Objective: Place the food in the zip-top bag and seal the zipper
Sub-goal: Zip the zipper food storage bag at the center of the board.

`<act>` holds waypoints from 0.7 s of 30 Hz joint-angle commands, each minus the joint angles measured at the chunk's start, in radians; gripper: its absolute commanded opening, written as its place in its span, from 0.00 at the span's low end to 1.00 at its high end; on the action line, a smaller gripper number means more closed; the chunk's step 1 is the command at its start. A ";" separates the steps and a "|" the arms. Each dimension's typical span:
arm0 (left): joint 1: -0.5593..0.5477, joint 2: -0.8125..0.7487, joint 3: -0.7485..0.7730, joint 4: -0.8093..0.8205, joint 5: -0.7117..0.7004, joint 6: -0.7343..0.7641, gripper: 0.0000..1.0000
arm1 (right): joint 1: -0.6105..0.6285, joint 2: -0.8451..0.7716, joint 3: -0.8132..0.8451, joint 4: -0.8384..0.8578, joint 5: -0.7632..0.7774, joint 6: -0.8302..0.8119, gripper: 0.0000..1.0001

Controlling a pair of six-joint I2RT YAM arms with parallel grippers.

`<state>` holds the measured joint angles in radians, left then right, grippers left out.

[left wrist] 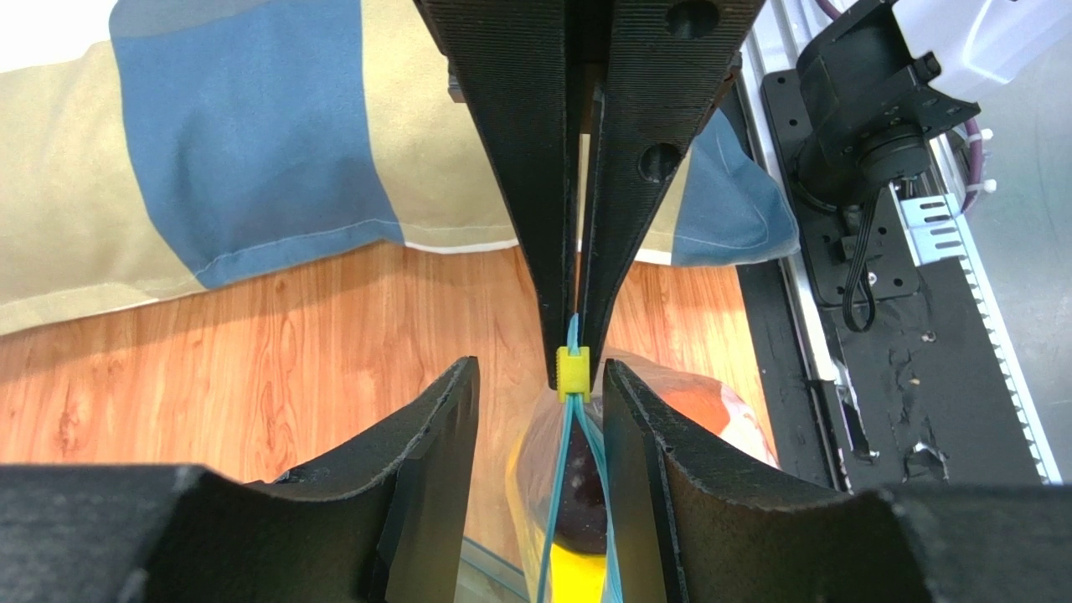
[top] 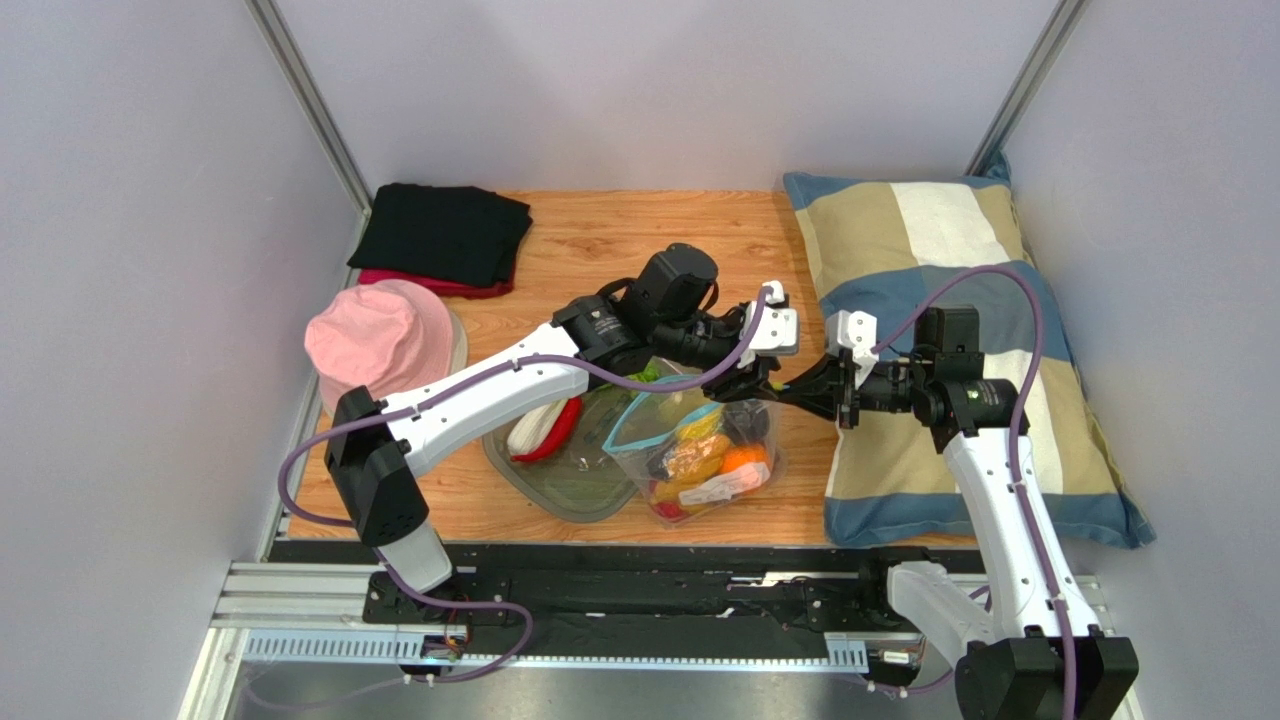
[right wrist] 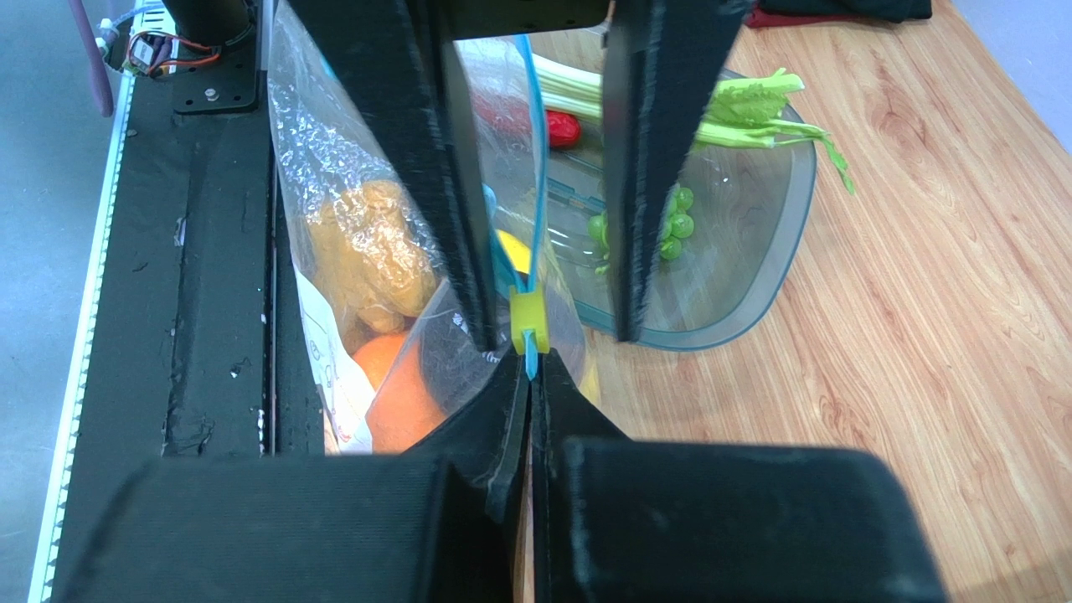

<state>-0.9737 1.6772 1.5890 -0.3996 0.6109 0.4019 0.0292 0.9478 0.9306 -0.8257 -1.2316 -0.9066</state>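
The clear zip-top bag hangs over the table with orange, yellow and dark plum food inside. Its blue zipper is parted below a yellow slider. My right gripper is shut on the zipper's end just past the slider; it enters the left wrist view from the top. My left gripper is open, its fingers either side of the slider and strip without touching. Green grapes, celery and red chili lie in the tray.
The clear grey oval tray sits left of the bag. A striped pillow lies at the right. A pink hat and black cloth lie at the far left. The black rail runs along the near edge.
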 commanded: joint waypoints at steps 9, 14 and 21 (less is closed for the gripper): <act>-0.010 -0.013 0.039 -0.089 0.007 0.018 0.08 | -0.020 -0.012 0.037 0.023 -0.019 0.029 0.00; -0.008 -0.082 -0.030 -0.145 -0.031 0.002 0.08 | -0.100 0.000 0.053 0.042 -0.014 0.078 0.00; 0.015 -0.132 -0.061 -0.228 -0.080 -0.021 0.08 | -0.160 0.009 0.048 0.042 -0.014 0.107 0.00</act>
<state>-0.9798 1.6230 1.5452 -0.4679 0.5476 0.4065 -0.0788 0.9554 0.9306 -0.8272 -1.2671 -0.8185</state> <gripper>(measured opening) 0.108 0.007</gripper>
